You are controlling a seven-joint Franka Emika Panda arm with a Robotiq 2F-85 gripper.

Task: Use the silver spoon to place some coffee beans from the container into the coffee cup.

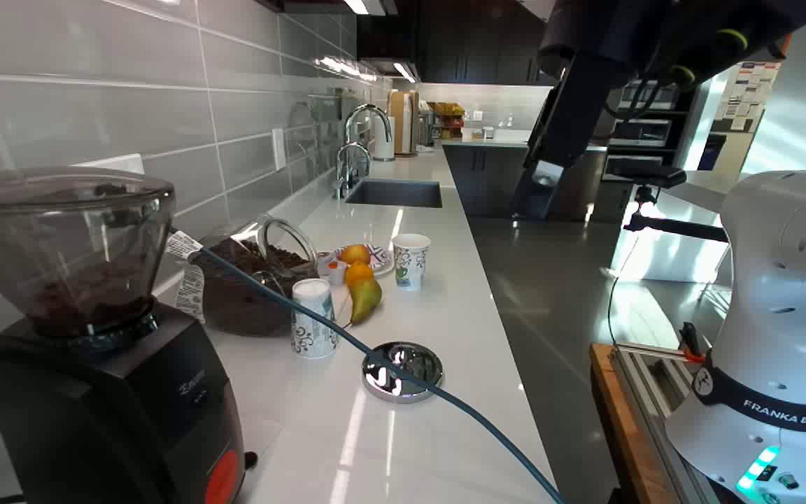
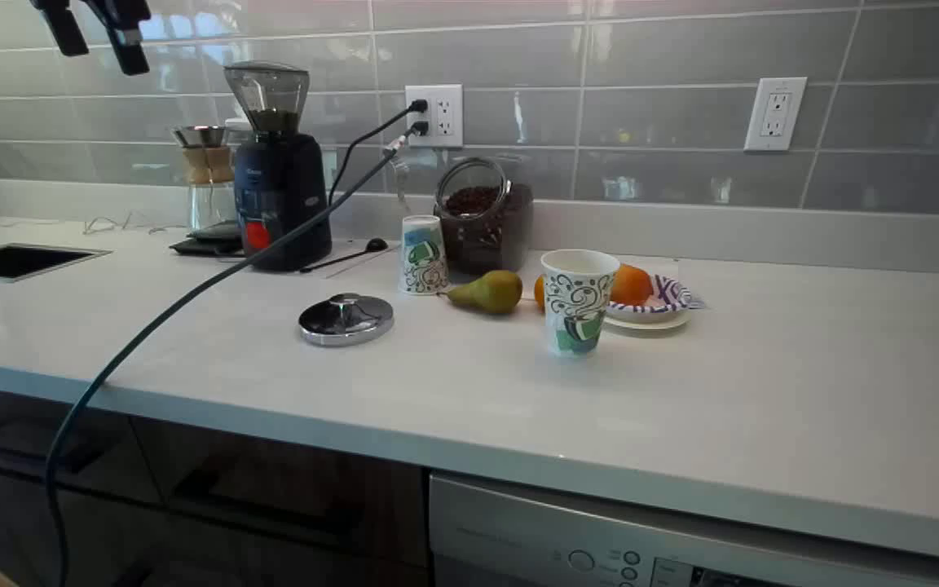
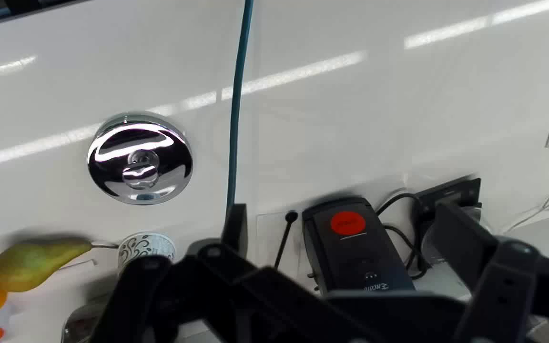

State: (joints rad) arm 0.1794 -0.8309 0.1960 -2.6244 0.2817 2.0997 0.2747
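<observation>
High at 10 o'clock in an exterior view: end effector [image 2: 103, 57], fingers spread wide.
Container [image 2: 516, 222]: on table [image 2: 804, 391], coffee beans [image 2: 472, 200] inside.
Coffee cup [image 2: 577, 303]: upright, at container's 4 o'clock, same view.

In an exterior view the camera sits close by the grinder [image 1: 116, 413], at eight o'clock, and faces along the counter [image 1: 438, 308] to the sink [image 1: 392, 192] at twelve; in an exterior view it faces the tiled wall [image 2: 681, 49], slightly down, from farther back before the front edge [image 2: 518, 463]. Both exterior views share the container [image 2: 518, 236], upright cup [image 2: 575, 306] and pear [image 2: 494, 292], and the wrist view, looking steeply down with the front edge at ten, shares the chrome disc [image 3: 140, 159], at nine, and the grinder, near five, with both.
</observation>
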